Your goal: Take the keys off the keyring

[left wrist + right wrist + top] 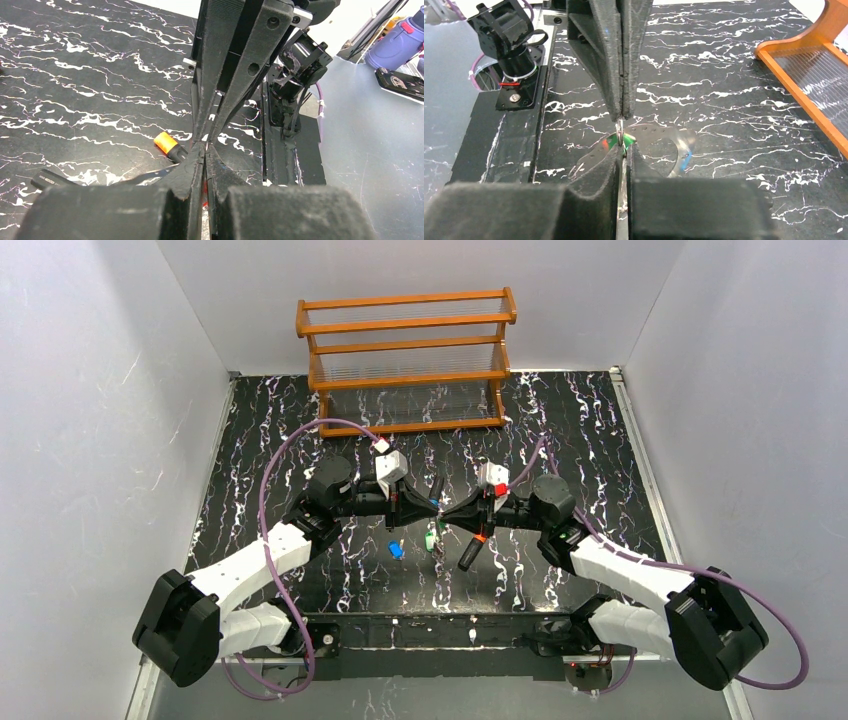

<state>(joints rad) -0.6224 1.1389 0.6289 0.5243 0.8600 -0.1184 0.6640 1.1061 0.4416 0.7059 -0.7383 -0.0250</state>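
Note:
My left gripper (420, 508) and right gripper (447, 517) meet tip to tip above the table's middle. In the right wrist view my right gripper (623, 150) is shut on the thin edge of the pale keyring (622, 129). The left gripper's fingers (614, 75), coming from above, are pinched shut on the same strip. A green key (616, 142) sits at the fingertips, and a blurred blue streak (685, 161) shows to the right. In the top view a blue key (396, 550) lies on the table and a green key (428, 540) is just below the grippers. The left gripper (205, 152) is shut.
A wooden rack (405, 360) stands at the back of the black marbled table (580, 440). A black marker with an orange cap (472, 550) lies near the right gripper and also shows in the left wrist view (167, 144). Another black marker (437, 487) lies behind the grippers.

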